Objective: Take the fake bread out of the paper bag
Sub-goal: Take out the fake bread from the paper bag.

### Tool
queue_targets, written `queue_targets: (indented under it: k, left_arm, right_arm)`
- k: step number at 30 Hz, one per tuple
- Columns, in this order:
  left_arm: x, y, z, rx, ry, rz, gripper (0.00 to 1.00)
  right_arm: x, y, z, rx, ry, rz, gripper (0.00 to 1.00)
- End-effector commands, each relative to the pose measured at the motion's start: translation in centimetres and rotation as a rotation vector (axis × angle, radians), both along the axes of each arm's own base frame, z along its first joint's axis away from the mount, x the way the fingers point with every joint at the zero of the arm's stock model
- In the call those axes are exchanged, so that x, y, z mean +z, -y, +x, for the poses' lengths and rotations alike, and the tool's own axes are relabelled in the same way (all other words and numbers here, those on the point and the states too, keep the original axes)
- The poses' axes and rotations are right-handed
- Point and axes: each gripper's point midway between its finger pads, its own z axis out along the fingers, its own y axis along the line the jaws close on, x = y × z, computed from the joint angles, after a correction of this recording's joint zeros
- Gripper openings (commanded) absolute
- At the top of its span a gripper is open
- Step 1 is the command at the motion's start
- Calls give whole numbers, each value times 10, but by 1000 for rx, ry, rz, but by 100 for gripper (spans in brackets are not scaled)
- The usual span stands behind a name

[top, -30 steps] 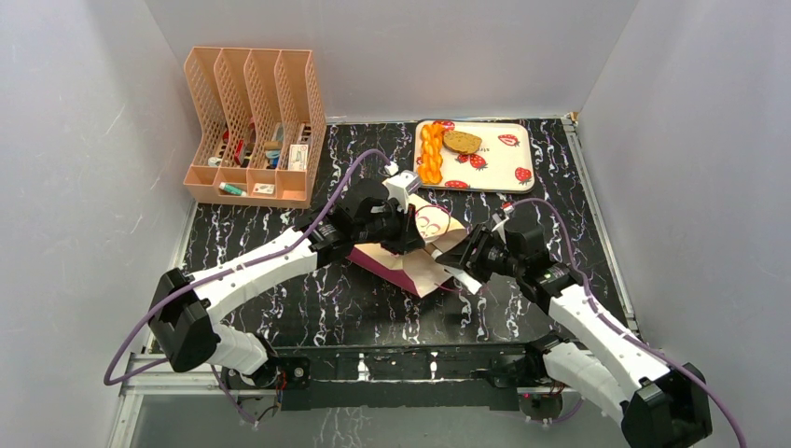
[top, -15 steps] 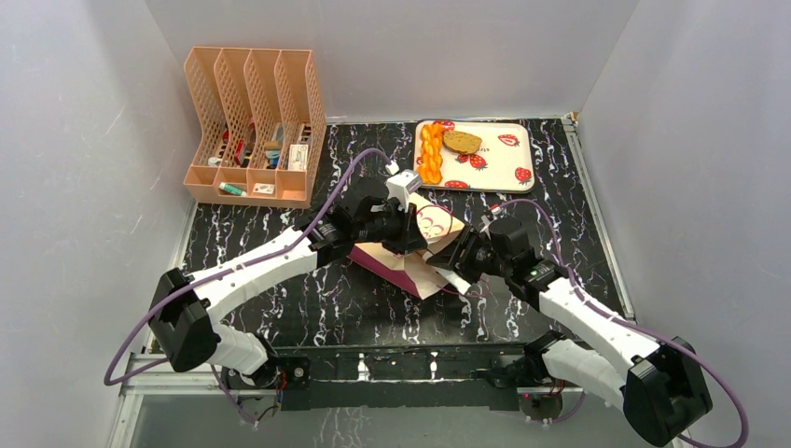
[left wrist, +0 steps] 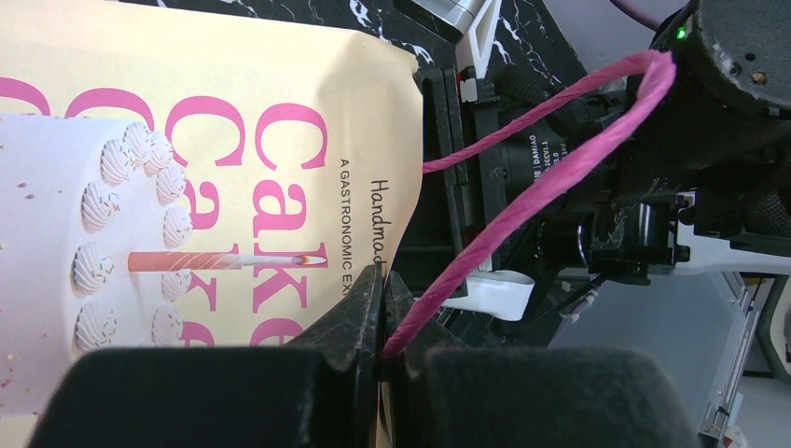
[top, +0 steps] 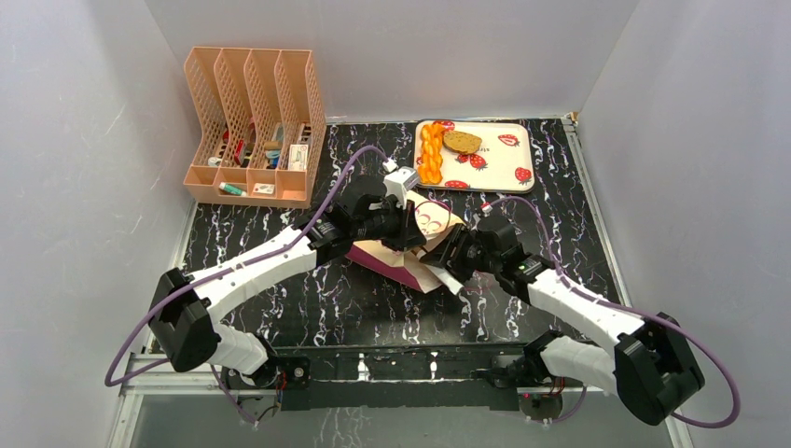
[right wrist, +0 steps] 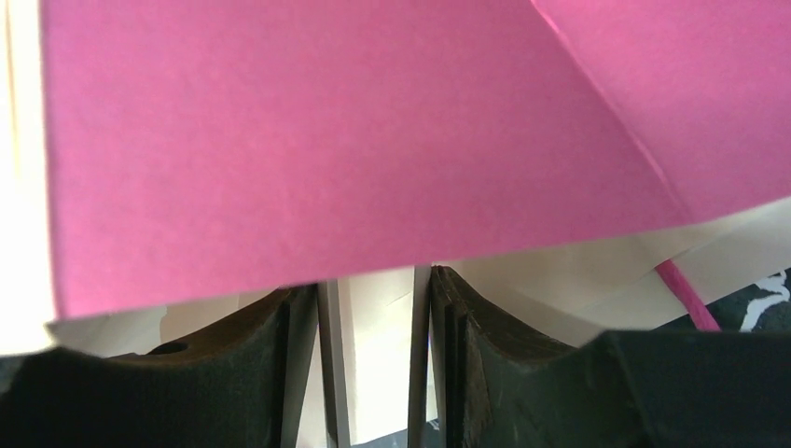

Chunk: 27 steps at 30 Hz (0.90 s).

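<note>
The paper bag lies on its side mid-table, its cream face with pink "Cakes" lettering filling the left wrist view. My left gripper is shut on the bag's top edge, where the pink cord handle comes out. My right gripper is at the bag's mouth; it stands open, its tips hidden behind the magenta side panel, with cream paper beyond. Of the fake bread, a braided loaf and a brown piece lie on the tray. No bread shows inside the bag.
A strawberry-print tray sits at the back right. A peach file rack with small items stands at the back left. Grey walls close in both sides of the black marbled table.
My right arm has moved left, bringing its gripper up to the bag's mouth, and the jaws have widened slightly. The left gripper has kept its hold on the bag's edge.
</note>
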Motion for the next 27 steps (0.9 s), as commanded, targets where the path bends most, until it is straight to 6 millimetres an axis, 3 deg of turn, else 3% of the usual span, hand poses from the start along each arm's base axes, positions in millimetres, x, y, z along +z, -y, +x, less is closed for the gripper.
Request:
queue_targets:
  k: [1,4,7,12,18,27]
  left_arm:
    - [19,13,-16,-74,-17,-89,0]
    - [18,14,-16,-75,-15,-91,0]
    - [17,13,-14,-66,-11,-89,0]
    - [13,8,-3,2,5,-61,0]
    - [6,-7,17,151,36,-14,0]
    - [14,-38,43,378,101,30,0]
  right_arm:
    - [41,-17,34,-24,149,64,42]
    - [37,-19,36,-23,147,48,32]
    - [32,-18,35,-18,138,31,13]
    - [37,-10,29,-28,147,8,1]
    - [41,-2,13,-17,136,-2,0]
    - [54,6,-12,26,122,2,0]
